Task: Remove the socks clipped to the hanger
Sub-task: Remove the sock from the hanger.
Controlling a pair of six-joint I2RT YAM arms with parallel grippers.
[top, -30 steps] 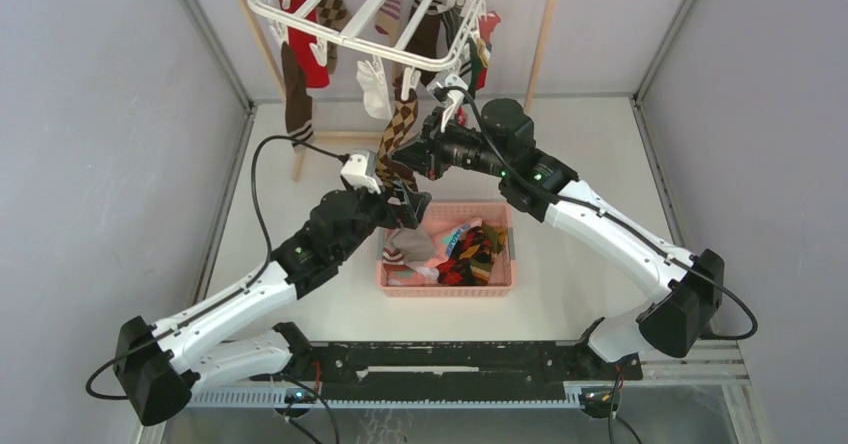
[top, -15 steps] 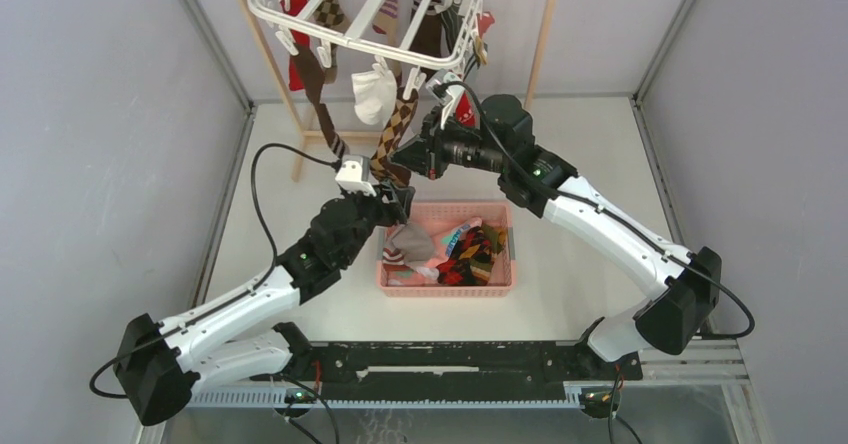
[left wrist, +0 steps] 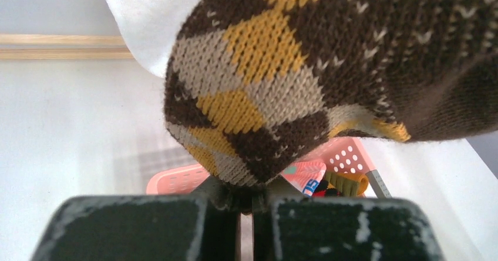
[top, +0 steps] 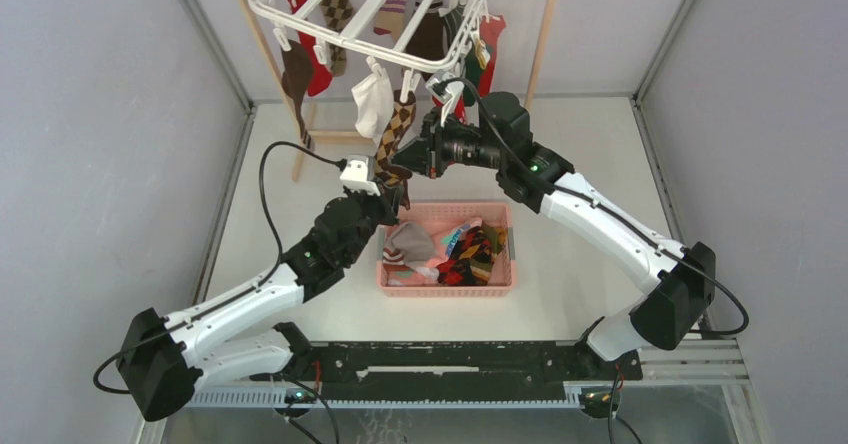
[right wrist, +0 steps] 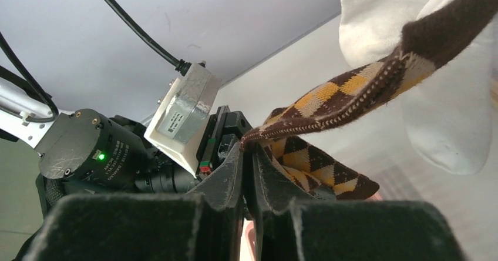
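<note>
At the far left a light wooden pole rises from the surface. The white hanger hangs high at the back. Under its left part hang a dark brown sock and a red sock, and a white sock hangs beside them.

The left arm reaches up from the near left. Its jaws are pressed together on the lower tip of the argyle sock, seen from very close in the left wrist view. This sock is stretched in a slant line: its upper end is at a clip on the near edge of the hanger, just beside the white sock, and its toe is low (above the far left corner of the basket).

The pink basket stands on the surface between the two arms, with several loose socks lying inside.

The right arm comes from the near right. Its jaws, almost together, pinch the edge of the same argyle sock a little above the left jaws. More socks hang at the right end of the hanger, one of them red. A second pole stands beyond.
</note>
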